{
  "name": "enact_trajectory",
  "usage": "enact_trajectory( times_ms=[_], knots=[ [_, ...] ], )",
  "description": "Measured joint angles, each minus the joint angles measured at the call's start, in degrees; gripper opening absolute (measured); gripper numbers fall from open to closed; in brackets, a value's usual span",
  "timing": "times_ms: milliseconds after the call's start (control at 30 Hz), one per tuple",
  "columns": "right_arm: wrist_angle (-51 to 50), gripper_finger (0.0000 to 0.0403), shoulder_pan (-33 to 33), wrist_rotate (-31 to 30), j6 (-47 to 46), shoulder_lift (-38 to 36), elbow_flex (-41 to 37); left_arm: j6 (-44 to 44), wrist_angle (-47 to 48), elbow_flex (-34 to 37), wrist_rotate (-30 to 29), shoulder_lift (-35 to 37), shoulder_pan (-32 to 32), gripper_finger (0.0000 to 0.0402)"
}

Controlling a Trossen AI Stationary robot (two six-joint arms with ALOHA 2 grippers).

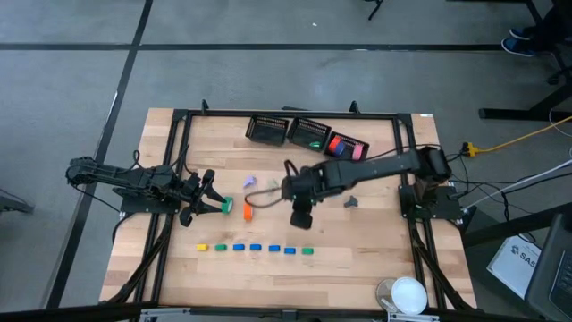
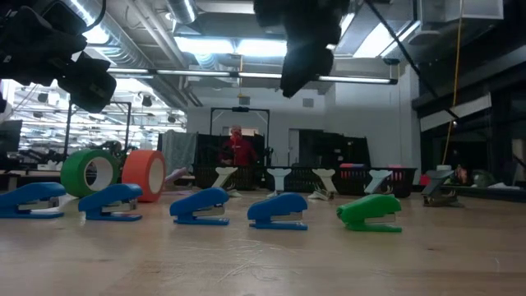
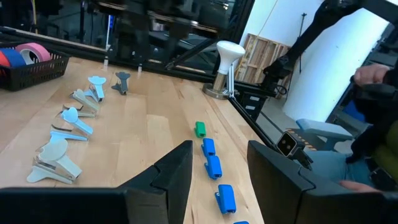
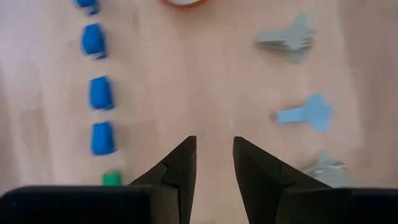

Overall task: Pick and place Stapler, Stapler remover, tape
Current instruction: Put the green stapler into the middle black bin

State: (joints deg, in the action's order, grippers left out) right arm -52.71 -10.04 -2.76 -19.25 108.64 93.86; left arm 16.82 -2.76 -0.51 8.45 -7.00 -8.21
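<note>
Front edge first: you have a bare strip of wood on the table (image 1: 268,286) before the row of staplers (image 1: 256,248), which runs parallel to that edge with the yellow stapler (image 1: 202,248) at the left end, green ones at second place and at the right end, and blue ones between, each apart from the next. A white round-topped stand (image 1: 407,293) sits at the front right corner, well off the row. Black frame rails (image 1: 170,179) hem both sides. Behind the row there is another open band of wood. The right gripper (image 1: 301,217) hangs over it, pointing down, fingers (image 4: 180,165) parted with only bare table between them. The left gripper (image 1: 211,202) comes in from the left rail, raised off the surface, fingers (image 3: 174,177) partly open and holding nothing. The green tape roll (image 1: 226,206) stands on edge just past its tips, and the orange tape roll (image 1: 248,212) is right beside that. Farther back the pastel staple removers (image 3: 71,118) lie scattered mid-table, partly under the right arm. At the back edge three black baskets (image 1: 268,130) sit in a line: the left one's contents you cannot tell, the middle holds a green roll (image 1: 315,143), and the right holds a red roll (image 1: 337,143) and a pink roll (image 1: 357,152). Beyond the table a person (image 2: 237,150) stands far off.
</note>
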Motion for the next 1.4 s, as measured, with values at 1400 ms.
enact_trajectory(
  times_ms=[1400],
  knots=[
    [0.8, 0.0111, -6.2, 0.0, 7.7, 0.0, 0.0, 0.0, 0.0, 0.0, 0.0, 0.0, 0.0, 0.0150]
  ],
)
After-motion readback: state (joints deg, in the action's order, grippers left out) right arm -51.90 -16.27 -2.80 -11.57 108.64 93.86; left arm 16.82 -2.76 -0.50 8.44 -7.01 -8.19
